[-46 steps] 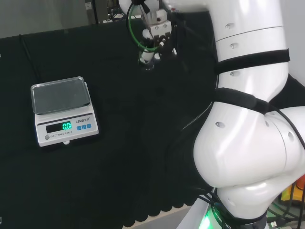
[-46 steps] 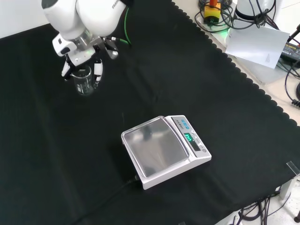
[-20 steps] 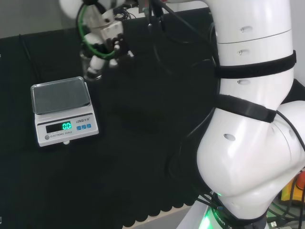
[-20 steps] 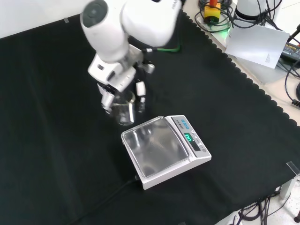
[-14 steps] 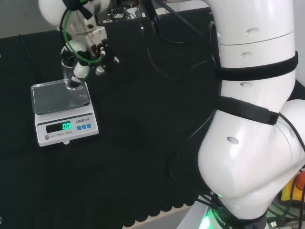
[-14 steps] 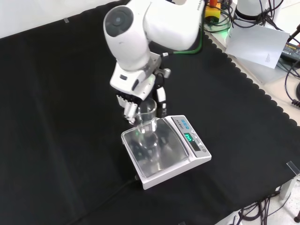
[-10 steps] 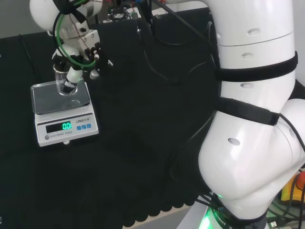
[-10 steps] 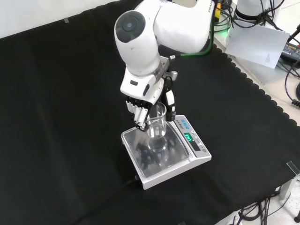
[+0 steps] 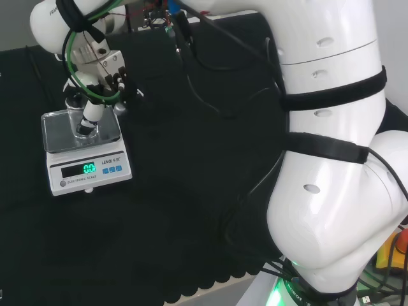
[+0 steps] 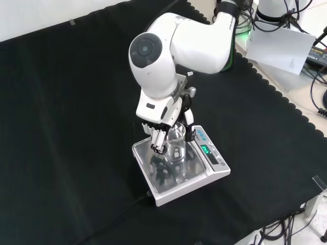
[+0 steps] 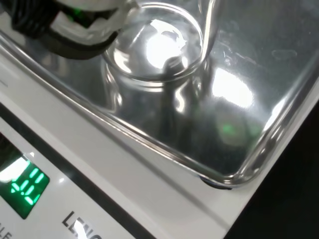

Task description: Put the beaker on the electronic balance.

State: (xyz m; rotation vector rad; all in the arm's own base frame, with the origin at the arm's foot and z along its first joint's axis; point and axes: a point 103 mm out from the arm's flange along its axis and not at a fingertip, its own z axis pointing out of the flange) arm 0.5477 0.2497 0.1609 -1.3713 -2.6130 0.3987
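Beaker (image 11: 154,52) top and balance (image 11: 124,194) front cut off in wrist view.

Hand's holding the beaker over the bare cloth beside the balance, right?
Not beside it. The front view shows the hand holding the beaker over the balance pan, and the wrist view shows its base right at the steel pan, not over bare cloth.

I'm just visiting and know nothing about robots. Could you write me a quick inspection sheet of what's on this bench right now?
Surface: black cloth, scalloped edge.
Job's things: clear beaker upright over the pan of the balance; contact cannot be told.
Clutter: nothing seen on the cloth.
Hand: hand curled round the beaker.
Cables: green cable at the wrist; black lead from the balance.
Surroundings: white sheet and wires beyond the cloth.
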